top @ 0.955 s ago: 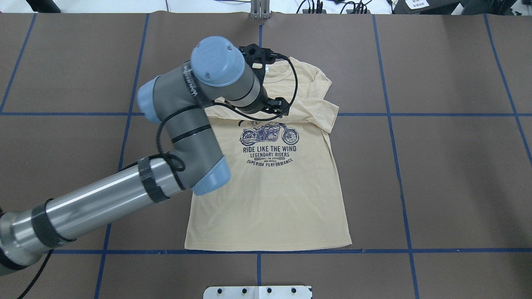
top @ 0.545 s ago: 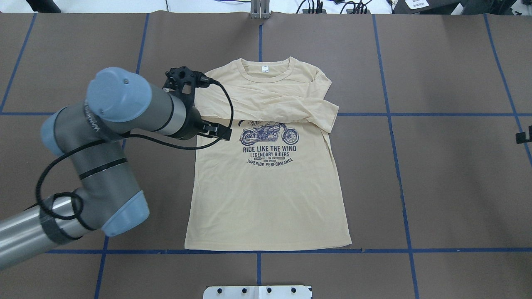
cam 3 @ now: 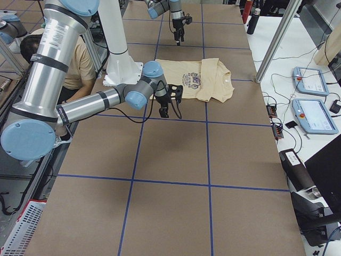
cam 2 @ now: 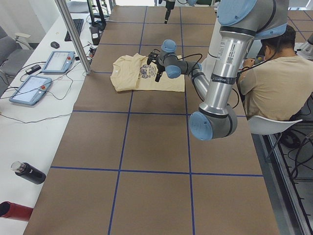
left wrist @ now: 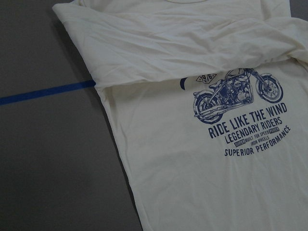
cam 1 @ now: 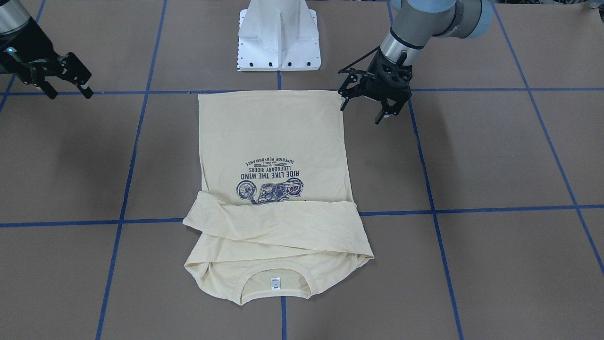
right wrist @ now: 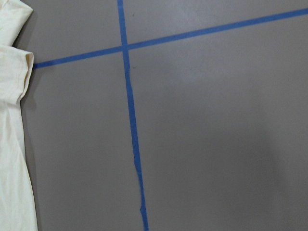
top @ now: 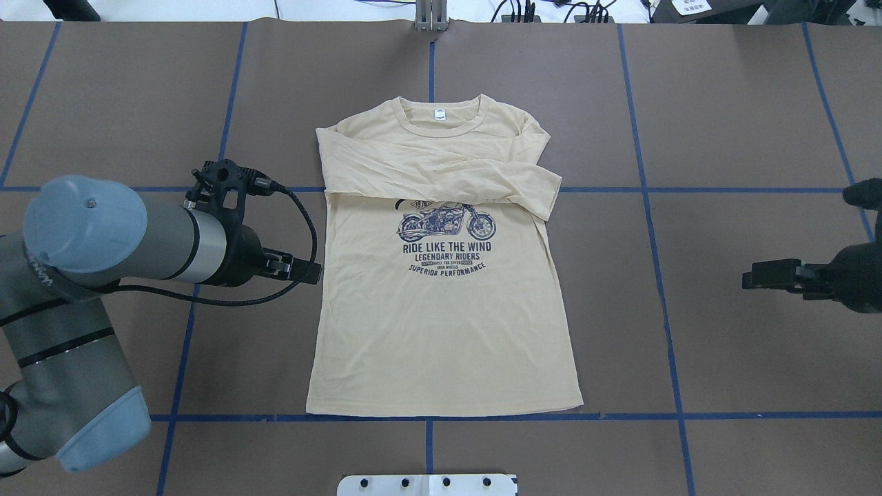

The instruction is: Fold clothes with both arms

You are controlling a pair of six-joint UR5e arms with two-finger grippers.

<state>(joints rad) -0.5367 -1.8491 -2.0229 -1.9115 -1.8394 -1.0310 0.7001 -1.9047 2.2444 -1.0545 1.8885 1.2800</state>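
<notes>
The cream-yellow T-shirt [top: 441, 331] lies flat, print up, collar [top: 439, 117] away from the robot, with both sleeves folded across the chest. It also shows in the front-facing view [cam 1: 273, 137] and in the left wrist view [left wrist: 192, 159]. My left gripper [top: 306, 270] is open and empty, just off the shirt's left edge about halfway down. My right gripper [top: 754, 281] is open and empty over bare table [cam 1: 68, 89], well right of the shirt. The right wrist view shows only the shirt's edge [right wrist: 12, 144].
The white pedestal base [cam 1: 278, 42] stands just behind the hem. Blue tape lines [top: 661, 275] grid the brown table. A seated operator [cam 2: 266, 78] is by the robot. Teach pendants [cam 2: 56, 61] and bottles [cam 2: 29, 172] lie on the side bench.
My left arm has swung from over the collar back to the left and toward the robot, off the shirt. My right gripper has come in at the overhead view's right edge.
</notes>
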